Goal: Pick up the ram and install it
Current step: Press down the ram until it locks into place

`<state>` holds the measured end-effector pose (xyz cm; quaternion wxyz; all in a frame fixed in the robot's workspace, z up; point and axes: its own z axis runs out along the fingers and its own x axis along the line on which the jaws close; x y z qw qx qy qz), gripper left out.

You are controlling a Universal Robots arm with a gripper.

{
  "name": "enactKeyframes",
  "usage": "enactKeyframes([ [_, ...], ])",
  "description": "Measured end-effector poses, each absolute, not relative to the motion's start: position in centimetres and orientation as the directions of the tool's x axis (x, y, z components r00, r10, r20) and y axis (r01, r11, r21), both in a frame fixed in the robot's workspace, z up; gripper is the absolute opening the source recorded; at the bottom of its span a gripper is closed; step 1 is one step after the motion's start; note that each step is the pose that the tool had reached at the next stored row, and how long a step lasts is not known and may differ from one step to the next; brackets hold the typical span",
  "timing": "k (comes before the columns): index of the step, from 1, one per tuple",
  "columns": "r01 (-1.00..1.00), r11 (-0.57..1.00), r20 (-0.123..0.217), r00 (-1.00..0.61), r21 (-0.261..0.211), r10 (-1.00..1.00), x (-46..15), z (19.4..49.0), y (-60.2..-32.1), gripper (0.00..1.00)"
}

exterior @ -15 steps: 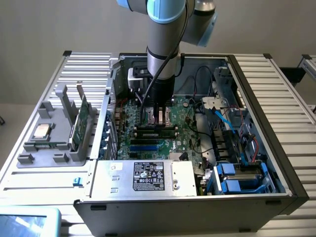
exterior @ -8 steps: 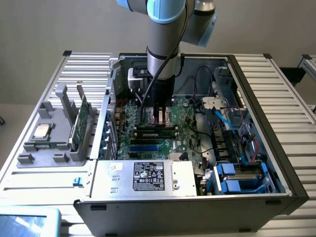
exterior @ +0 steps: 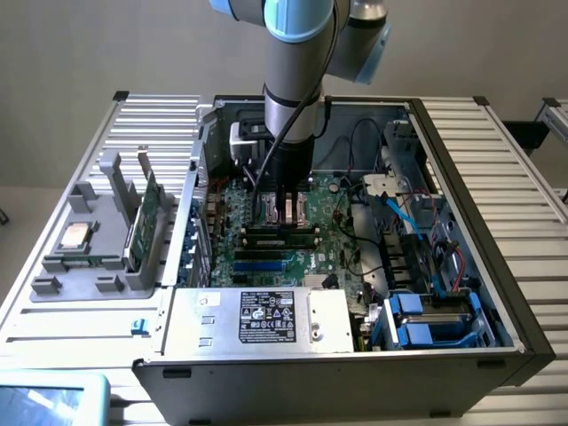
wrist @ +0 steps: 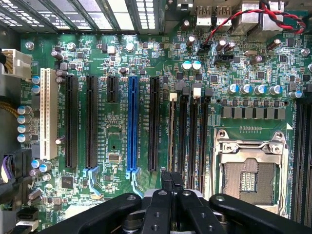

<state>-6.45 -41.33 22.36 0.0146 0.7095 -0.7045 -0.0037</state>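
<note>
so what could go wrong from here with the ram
1. The shut jaws sit right over the ram, which looks stood in the outermost memory slot. If it is not square in the slot, pressing could flex it or leave one end unlatched.
2. The open processor socket lies just beside the memory slots, so a sideways slip could strike it.

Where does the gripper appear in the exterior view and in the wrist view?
Exterior view: the gripper hangs inside the open computer case, near its middle.
Wrist view: the gripper is the black body in the foreground, tips by the memory slots.
Shared landmark: the memory slots.
</note>
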Motion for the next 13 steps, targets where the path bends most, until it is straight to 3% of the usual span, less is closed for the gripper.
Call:
enactKeyframes([
  [13, -1.000, -0.007, 0.015, 0.007, 0.026, -1.000, -6.5, 24.2, -41.3, 0.09],
])
